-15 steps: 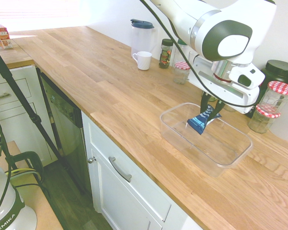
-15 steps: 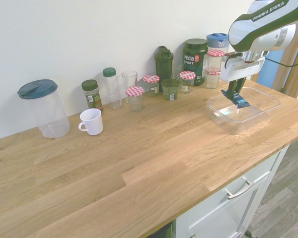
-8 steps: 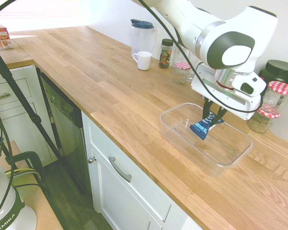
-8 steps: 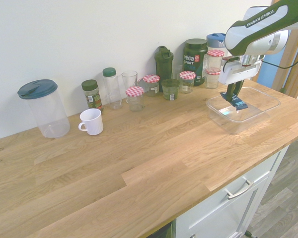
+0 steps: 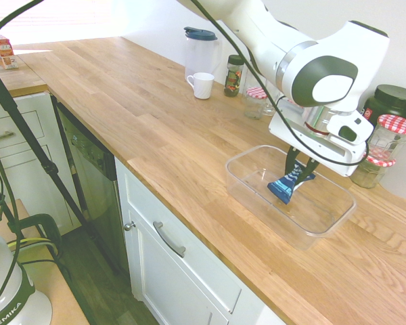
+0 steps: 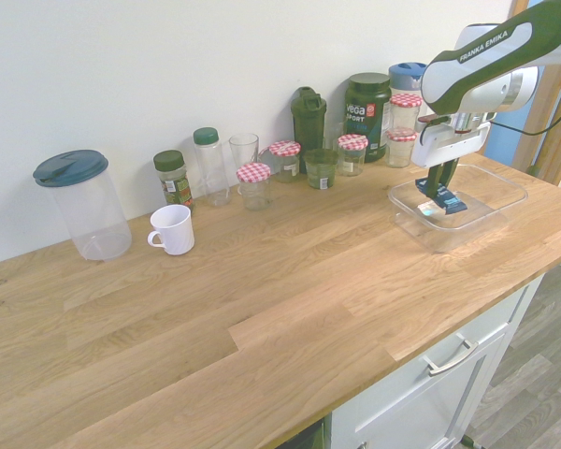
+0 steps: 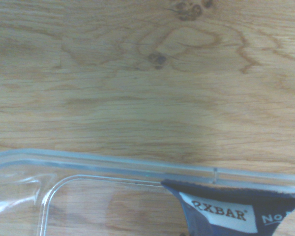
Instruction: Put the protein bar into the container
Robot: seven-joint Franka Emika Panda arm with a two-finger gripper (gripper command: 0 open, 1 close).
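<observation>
Blue protein bar tilted inside clear container

**Readable print in the kitchen scene**

In the wrist view, the protein bar has a dark blue wrapper with a white label reading "RXBAR"; beside it white lettering on the blue starts with "No" and is cut off by the picture's edge.

In the second exterior view, the white robot arm carries "FRANKA EMIKA" in white letters on a dark green band. The large dark tub by the wall reads "vega SPORT".

Print on the small spice jar is too small to read.
</observation>
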